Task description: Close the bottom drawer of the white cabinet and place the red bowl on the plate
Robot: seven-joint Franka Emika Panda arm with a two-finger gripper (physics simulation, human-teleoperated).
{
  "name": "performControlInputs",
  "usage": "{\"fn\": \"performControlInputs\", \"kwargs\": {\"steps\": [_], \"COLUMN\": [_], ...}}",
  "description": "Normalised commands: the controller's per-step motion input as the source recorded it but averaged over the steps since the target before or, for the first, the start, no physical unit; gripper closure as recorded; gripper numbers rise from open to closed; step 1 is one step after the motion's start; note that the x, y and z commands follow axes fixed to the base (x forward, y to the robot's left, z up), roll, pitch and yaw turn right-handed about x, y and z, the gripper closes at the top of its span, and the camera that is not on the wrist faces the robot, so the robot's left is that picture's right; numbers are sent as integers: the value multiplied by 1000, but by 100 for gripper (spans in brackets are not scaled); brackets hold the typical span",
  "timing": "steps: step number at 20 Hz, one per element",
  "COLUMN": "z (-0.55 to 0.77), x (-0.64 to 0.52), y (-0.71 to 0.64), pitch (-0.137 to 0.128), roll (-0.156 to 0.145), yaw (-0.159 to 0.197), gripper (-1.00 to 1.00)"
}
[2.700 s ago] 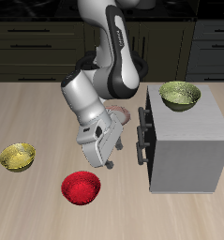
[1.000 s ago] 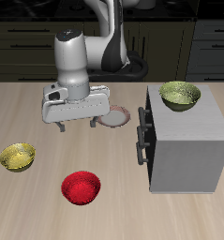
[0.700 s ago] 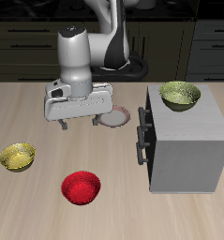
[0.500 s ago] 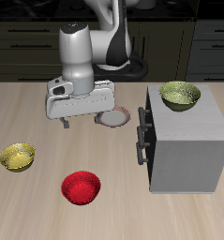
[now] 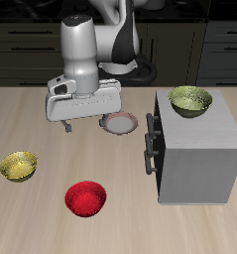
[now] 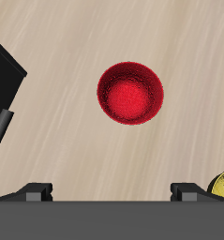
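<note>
The red bowl (image 5: pixel 86 197) sits on the table near the front edge and also shows in the wrist view (image 6: pixel 131 93). My gripper (image 5: pixel 82 125) hangs open and empty high above the table, farther back than the bowl; its fingertips (image 6: pixel 37 190) are spread wide. The plate (image 5: pixel 121 123) lies behind the gripper, partly hidden by it, beside the white cabinet (image 5: pixel 199 149). The bottom drawer (image 5: pixel 157 164) looks flush with the cabinet front, its dark handle (image 5: pixel 147 159) standing out.
An olive-green bowl (image 5: pixel 190 100) stands on top of the cabinet. A yellow-green bowl (image 5: pixel 19 166) sits on the table on the far side of the red bowl from the cabinet and shows at the edge of the wrist view (image 6: pixel 223 184).
My gripper swung away from the cabinet's drawer handles and turned level earlier, and has risen slightly over the last second. The bowls and plate have not moved.
</note>
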Motion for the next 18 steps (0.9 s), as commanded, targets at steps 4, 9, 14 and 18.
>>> {"fn": "performControlInputs", "kwargs": {"steps": [4,9,14,18], "z": [184,196,149,130], "x": [227,176,148,171], "y": [-169,-58,78,113], "pitch": [-19,-20,-18,-14], "roll": [-47,-17,-2,-1], "yaw": [-9,-6,15,-15], "gripper": [-100,-100,-100,-100]}}
